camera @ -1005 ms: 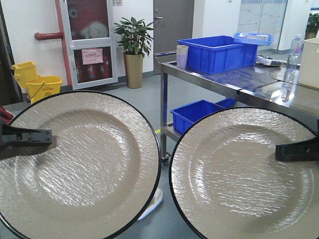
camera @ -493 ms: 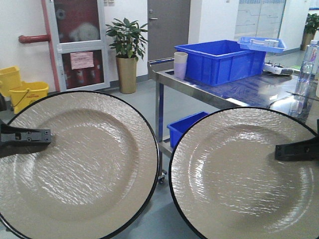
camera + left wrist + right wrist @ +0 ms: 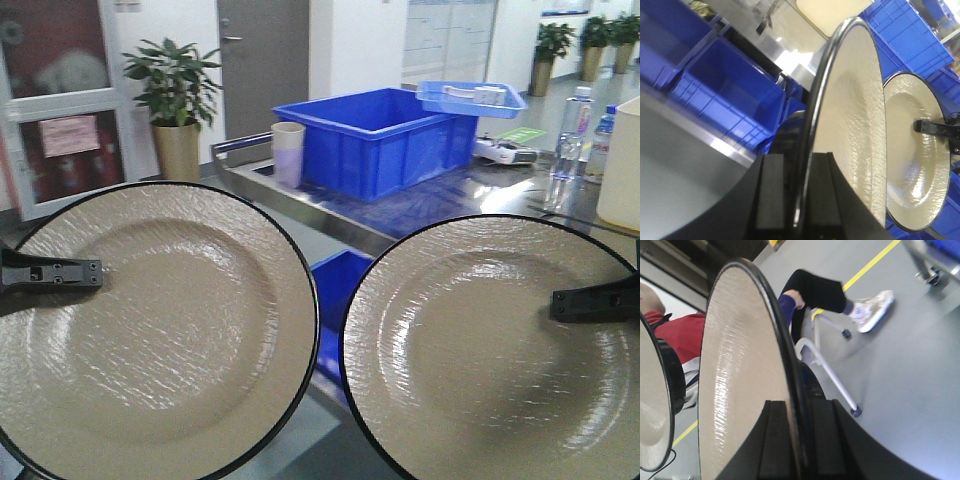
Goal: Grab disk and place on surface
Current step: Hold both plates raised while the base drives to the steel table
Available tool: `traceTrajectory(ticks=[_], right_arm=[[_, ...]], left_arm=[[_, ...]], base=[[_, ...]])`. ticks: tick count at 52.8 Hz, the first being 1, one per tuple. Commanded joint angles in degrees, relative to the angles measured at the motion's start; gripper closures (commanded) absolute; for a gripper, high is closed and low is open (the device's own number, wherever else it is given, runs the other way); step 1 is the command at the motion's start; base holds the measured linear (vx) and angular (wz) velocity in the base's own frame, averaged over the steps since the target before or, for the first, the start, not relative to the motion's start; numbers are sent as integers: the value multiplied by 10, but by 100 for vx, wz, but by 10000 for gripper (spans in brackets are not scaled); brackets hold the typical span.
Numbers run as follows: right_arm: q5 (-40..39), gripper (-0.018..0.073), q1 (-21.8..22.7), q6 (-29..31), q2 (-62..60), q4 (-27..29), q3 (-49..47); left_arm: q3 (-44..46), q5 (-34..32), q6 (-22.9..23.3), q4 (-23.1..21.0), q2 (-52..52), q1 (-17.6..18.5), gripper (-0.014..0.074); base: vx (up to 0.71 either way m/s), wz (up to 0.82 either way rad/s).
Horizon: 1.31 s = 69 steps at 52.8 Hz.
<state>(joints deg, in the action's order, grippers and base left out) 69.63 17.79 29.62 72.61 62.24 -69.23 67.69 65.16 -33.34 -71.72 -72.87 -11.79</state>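
In air before steel worktop (image 3: 450, 205): we note left gripper (image 3: 796, 200) clamped on left disk (image 3: 160, 340) rim, right gripper (image 3: 796, 440) clamped on right disk (image 3: 480, 360) rim; disks side by side, narrow gap.

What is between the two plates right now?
Nothing: in the front view a narrow gap separates the left plate and right plate; only a blue bin shows behind it.

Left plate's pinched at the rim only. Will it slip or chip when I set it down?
Probably stiff: the left plate holds its shape with the left gripper clamping one edge only. Its glossy glaze may let it pivot or slip in the jaws. It looks ceramic, so likely chippable; lower gently.
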Motion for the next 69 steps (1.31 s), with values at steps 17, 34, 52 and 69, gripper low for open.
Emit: traceTrajectory(ticks=[17,34,52,69], right_arm=[[-13,568,2,-4,-17,73,-17],[-13,568,2,-4,-17,73,-17],[-13,568,2,-4,-17,73,-17],[-13,568,2,-4,-17,73,-17]], left_arm=[[19,-5,10,-83,19,2,601],[19,-5,10,-83,19,2,601],[19,-6,10,-82,19,2,601],[19,-7,10,-82,18,2,601]], base=[[45,-36],[43,-45],[35,-64],[27,-60]])
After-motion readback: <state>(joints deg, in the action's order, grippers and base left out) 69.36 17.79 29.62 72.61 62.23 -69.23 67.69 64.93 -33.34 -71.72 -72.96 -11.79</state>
